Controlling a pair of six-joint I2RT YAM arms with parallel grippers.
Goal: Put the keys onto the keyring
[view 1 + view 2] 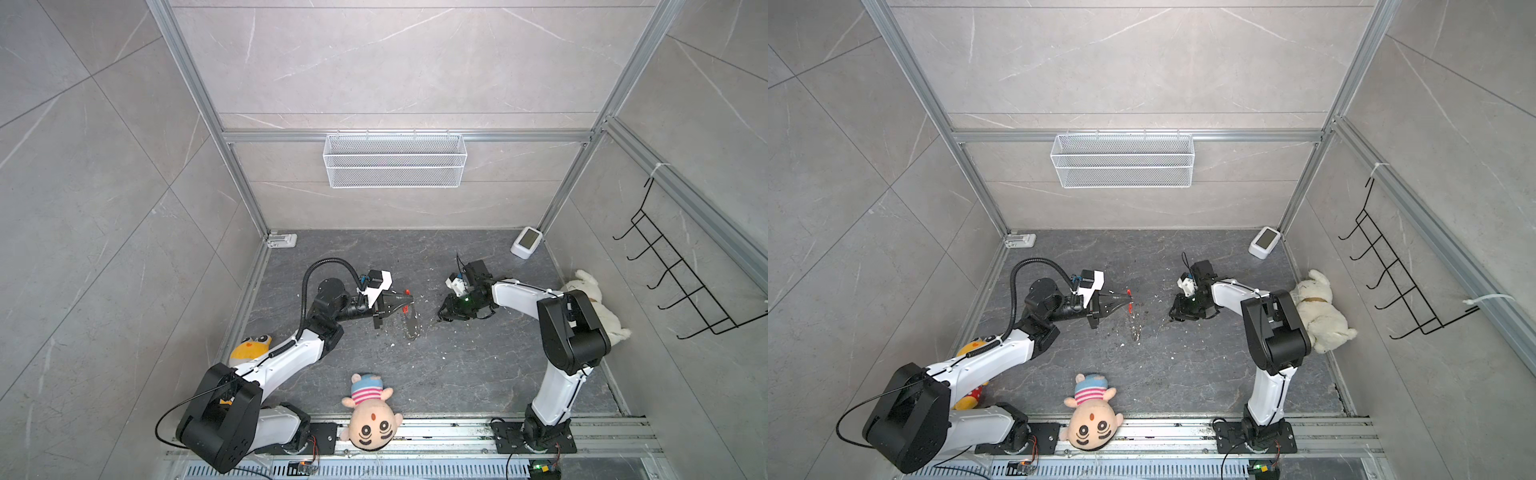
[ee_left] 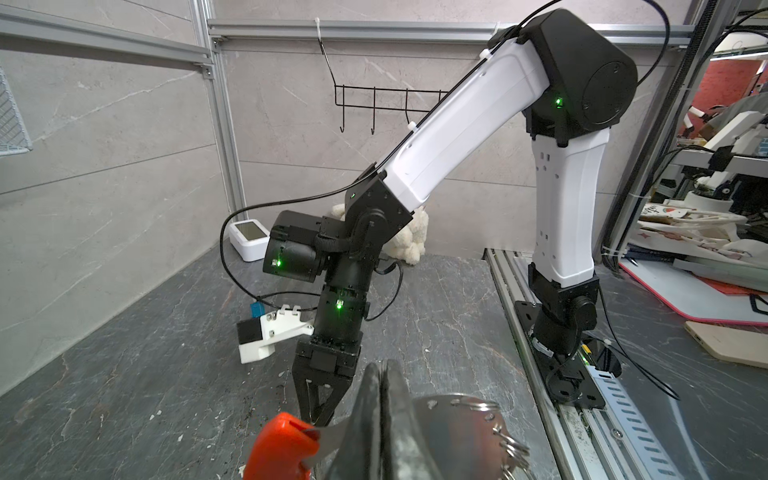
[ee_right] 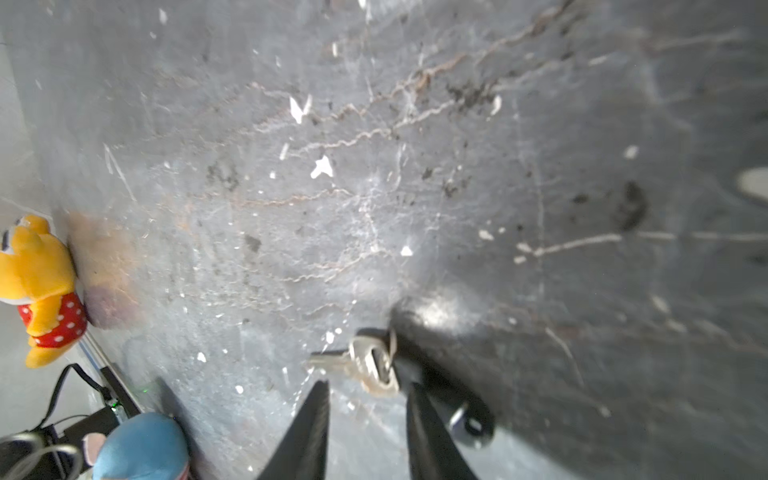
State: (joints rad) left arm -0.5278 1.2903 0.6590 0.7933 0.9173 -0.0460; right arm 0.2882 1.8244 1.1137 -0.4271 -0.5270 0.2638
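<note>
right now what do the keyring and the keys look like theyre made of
The keyring: bare metal, probably steel, going by its grey sheen and reflections; its red segment looks like glossy moulded plastic. The keys: dull silvery metal blades; a black part beside them looks like plastic, though blur leaves that open.

The keyring (image 1: pixel 410 322), an oval metal loop with a bright red plastic segment (image 2: pixel 282 444) and small silver rings (image 2: pixel 513 451), hangs pinched in the closed left hand (image 2: pixel 382 370) over the middle of the bench (image 3: pixel 374 166). The keys (image 3: pixel 368 363), a small dull-metal bunch on a dark strap (image 3: pixel 453 395), lie flat on the bench to the right of it, apart.
</note>
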